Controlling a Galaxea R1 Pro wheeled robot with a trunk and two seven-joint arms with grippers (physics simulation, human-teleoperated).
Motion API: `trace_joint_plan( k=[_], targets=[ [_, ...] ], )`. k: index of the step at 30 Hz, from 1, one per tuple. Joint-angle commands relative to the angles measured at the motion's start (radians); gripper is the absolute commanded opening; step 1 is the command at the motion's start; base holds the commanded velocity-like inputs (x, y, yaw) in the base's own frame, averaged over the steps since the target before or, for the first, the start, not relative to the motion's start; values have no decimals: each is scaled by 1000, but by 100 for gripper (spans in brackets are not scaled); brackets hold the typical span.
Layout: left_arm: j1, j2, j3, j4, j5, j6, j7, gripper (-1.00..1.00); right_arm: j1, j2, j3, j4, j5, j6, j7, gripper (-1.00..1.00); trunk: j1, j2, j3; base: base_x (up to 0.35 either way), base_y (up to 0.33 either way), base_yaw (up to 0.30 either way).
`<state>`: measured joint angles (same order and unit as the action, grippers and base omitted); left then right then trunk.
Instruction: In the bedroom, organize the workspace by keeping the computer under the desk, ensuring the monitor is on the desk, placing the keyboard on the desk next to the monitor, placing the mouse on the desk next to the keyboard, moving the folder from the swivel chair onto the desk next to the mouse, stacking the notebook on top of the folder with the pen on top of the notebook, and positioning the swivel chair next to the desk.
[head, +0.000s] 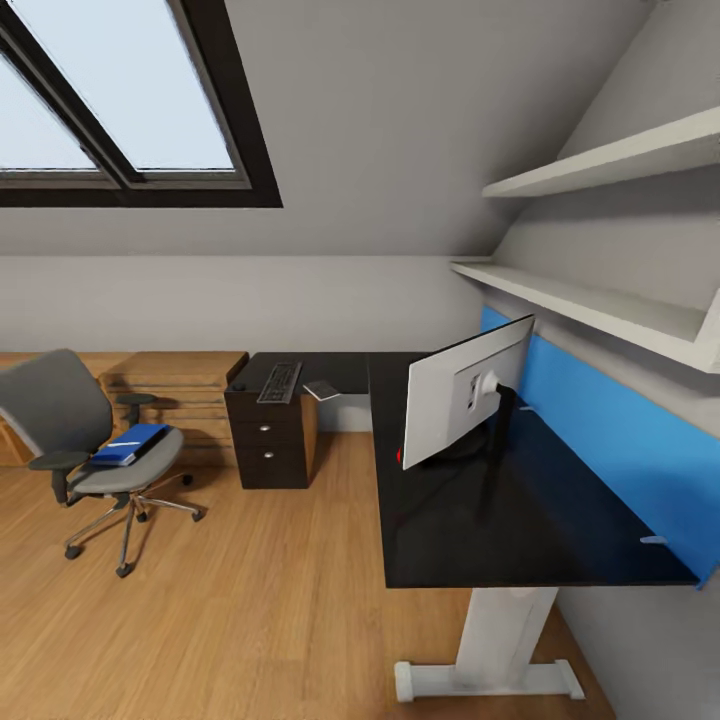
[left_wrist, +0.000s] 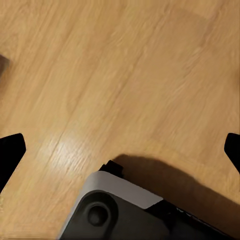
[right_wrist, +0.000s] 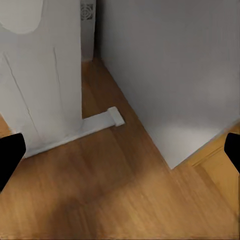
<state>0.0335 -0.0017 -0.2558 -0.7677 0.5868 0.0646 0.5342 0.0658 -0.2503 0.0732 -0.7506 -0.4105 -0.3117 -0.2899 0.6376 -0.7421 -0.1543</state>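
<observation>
Lying on the swivel chair (head: 75, 430), apparently flat: the folder (head: 130, 444).

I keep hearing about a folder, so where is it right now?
In the head view the blue folder lies on the seat of the swivel chair at the left, out on the wooden floor, apart from the desk.

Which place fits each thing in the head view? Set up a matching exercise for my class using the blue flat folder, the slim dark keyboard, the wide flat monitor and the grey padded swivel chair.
Things:
1. blue flat folder
2. slim dark keyboard
3. wide flat monitor
4. grey padded swivel chair

Places:
A. standing on the wooden floor
B. upright on the black desk by the blue panel
C. lying on the chair seat
D. flat above the dark drawer unit

Pairs: 1-C, 2-D, 3-B, 4-A
</observation>
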Motion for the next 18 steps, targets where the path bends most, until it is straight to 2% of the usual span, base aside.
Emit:
trace_joint_plan(
  k=[1,3,4,8,9,11,12,16,18],
  targets=[
    [0,0,-9,29,2,-22,4,100,0,8,27,31,-11,-29,-6,100,-4,6,2,-12,0,0],
    [0,0,-19,58,2,-50,-2,100,0,26,40,64,-10,-56,-5,100,-11,20,8,-9,0,0],
    [0,-1,-37,85,2,-77,-9,100,0,46,48,98,-9,-81,-5,100,-15,27,12,-5,0,0],
    [0,-2,-96,146,2,-112,-21,100,0,72,56,161,-8,-119,-5,100,-30,55,24,-3,0,0],
    [0,-3,-113,161,2,-117,-22,100,0,76,57,172,-7,-124,-5,100,-34,62,27,-2,0,0],
    [0,-3,-182,210,1,-142,-28,100,0,87,60,204,-7,-139,-5,100,-42,76,33,-1,0,0],
    [0,-3,-196,220,2,-148,-30,100,0,89,61,210,-8,-141,-5,100,-46,83,37,0,0,0],
    [-23,-26,-173,242,3,-171,-30,100,-23,112,60,233,-6,-163,17,100,-46,83,36,0,0,0],
    [-34,-28,-177,236,2,-182,-30,100,-34,123,61,244,-6,-174,13,100,-46,83,36,0,0,0]
  ],
)
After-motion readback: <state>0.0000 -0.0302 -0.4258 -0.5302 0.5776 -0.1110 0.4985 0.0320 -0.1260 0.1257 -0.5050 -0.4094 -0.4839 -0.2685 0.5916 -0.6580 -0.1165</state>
